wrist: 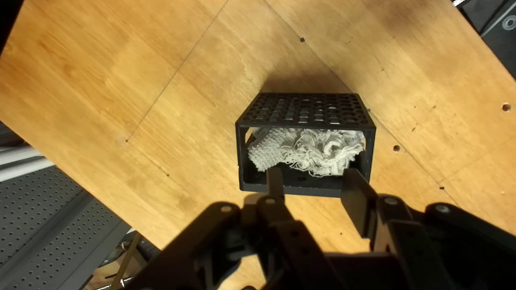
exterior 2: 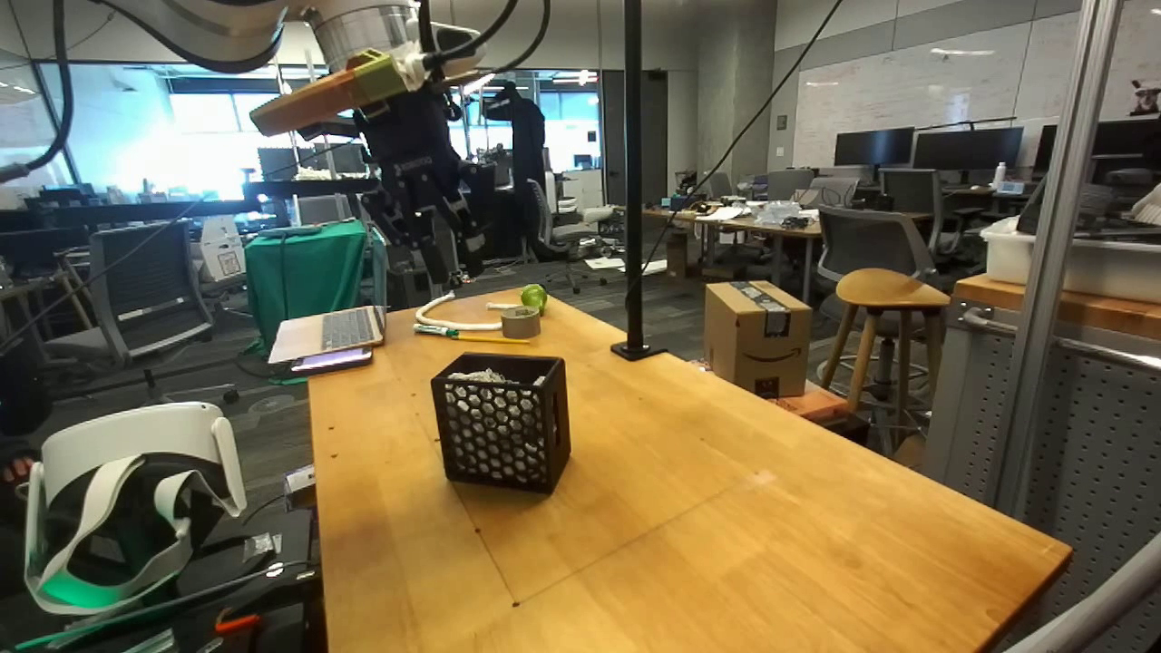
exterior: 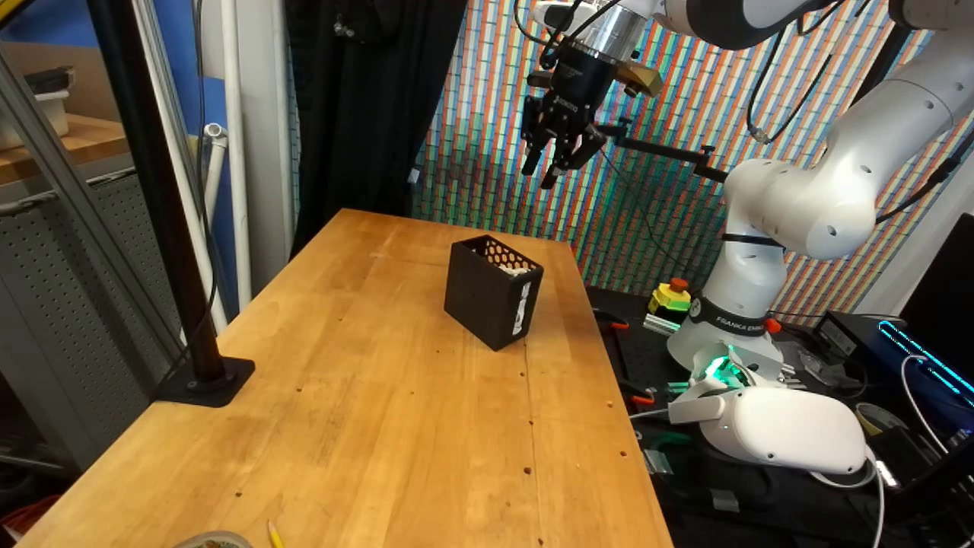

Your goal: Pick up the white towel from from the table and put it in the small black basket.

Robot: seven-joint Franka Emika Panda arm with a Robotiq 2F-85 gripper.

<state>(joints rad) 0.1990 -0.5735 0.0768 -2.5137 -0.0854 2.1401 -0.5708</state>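
The small black basket (exterior: 483, 301) stands upright on the wooden table (exterior: 380, 365), its honeycomb-holed face showing in an exterior view (exterior 2: 494, 435). Crumpled inside it lies the white towel (wrist: 314, 149), frayed threads uppermost, as the wrist view shows from above. In both exterior views only a little of the cloth shows above or through the basket walls. My gripper (exterior: 539, 173) is raised well above the tabletop. Its two fingers stand apart in the wrist view, with nothing between them, and the basket appears beyond the tips.
A black pole on a flat base (exterior 2: 638, 350) is fixed at one table edge. At one end of the table are a laptop (exterior 2: 349, 331), a tape roll (exterior 2: 521, 323), a pencil (exterior: 275, 535) and a white cord (exterior 2: 453, 325). Beside the table sits a white headset (exterior: 791, 430).
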